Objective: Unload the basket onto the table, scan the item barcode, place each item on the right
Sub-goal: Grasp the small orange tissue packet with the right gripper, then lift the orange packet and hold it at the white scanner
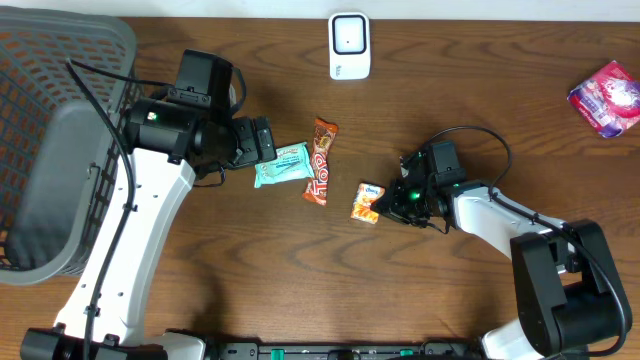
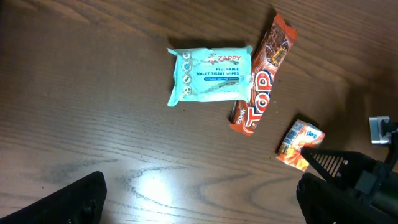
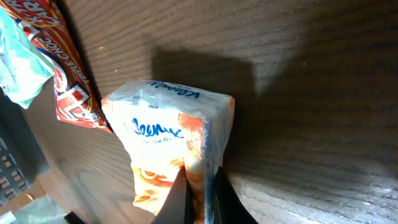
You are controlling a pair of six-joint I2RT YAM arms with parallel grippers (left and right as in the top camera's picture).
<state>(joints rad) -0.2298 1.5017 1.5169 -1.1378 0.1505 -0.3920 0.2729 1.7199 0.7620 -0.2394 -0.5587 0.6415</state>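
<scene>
Item: tissue pack (image 3: pixel 165 140), lying on the table (image 1: pixel 480 90) just right of the candy bar (image 1: pixel 321 160). My right claw (image 3: pixel 200 196): pinching its edge. Left claw (image 1: pixel 262 142): spread, empty. Step: grasping. Next, likely: lift, turn barcode toward the scanner (image 1: pixel 349 45).

the tissue pack (image 3: pixel 165 134) has its lower end behind the right jaws (basket (image 1: pixel 70 45) cut off left).
</scene>
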